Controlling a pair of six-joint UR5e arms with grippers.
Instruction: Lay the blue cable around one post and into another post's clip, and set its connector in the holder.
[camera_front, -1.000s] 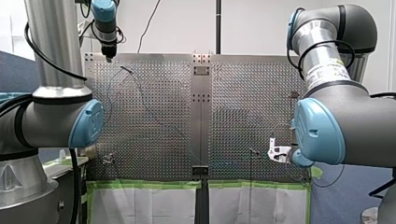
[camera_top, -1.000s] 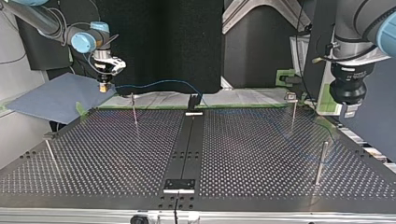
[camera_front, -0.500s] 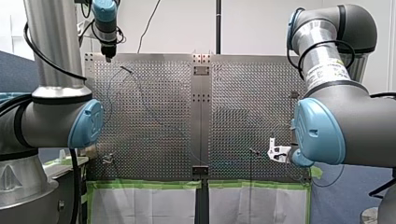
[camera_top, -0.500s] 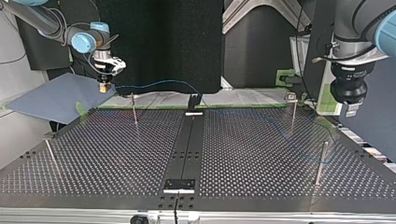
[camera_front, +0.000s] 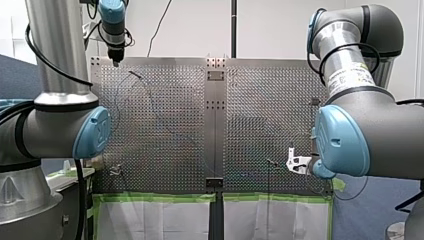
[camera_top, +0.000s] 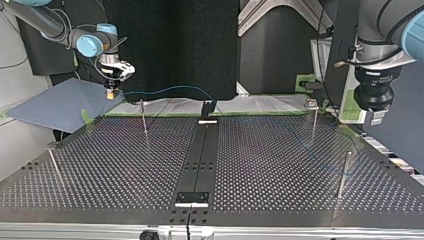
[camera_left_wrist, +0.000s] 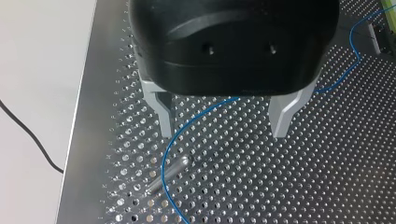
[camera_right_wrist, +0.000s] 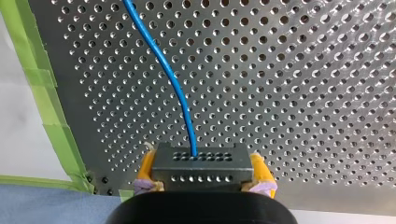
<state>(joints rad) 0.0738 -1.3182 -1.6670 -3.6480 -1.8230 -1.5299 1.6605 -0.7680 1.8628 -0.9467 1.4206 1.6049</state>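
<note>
1. The perforated table (camera_top: 280, 170) is lying mostly bare between the arms, leaving wide open room across its middle. Green tape (camera_right_wrist: 51, 121) is lining the edge close beside my right gripper.
2. My right arm (camera_top: 45, 20) is reaching in at the top view's left, its wrist pointing down over the table's far corner. My left arm (camera_top: 380, 35) is hanging upright at that view's right, over the table's side edge.
3. The blue cable (camera_right_wrist: 163, 70) is leaving the connector and arcing through the air to a small black block (camera_top: 207, 107) at the far end of the middle strip. From there it is trailing faintly over the table toward my left arm's side.
4. My left gripper (camera_left_wrist: 223, 133), black with metal fingers, is hovering above the table near its edge with the fingers spread wide and gripping nothing. The cable is running on the table beneath the gap.
5. My right gripper (camera_right_wrist: 201, 169) is clamping its yellow pads on the dark connector (camera_right_wrist: 201, 158), holding it above the taped corner.
6. A thin metal post (camera_left_wrist: 169, 173) is standing under my left gripper, with the cable bending just beside it; whether they are touching, I cannot tell.
</note>
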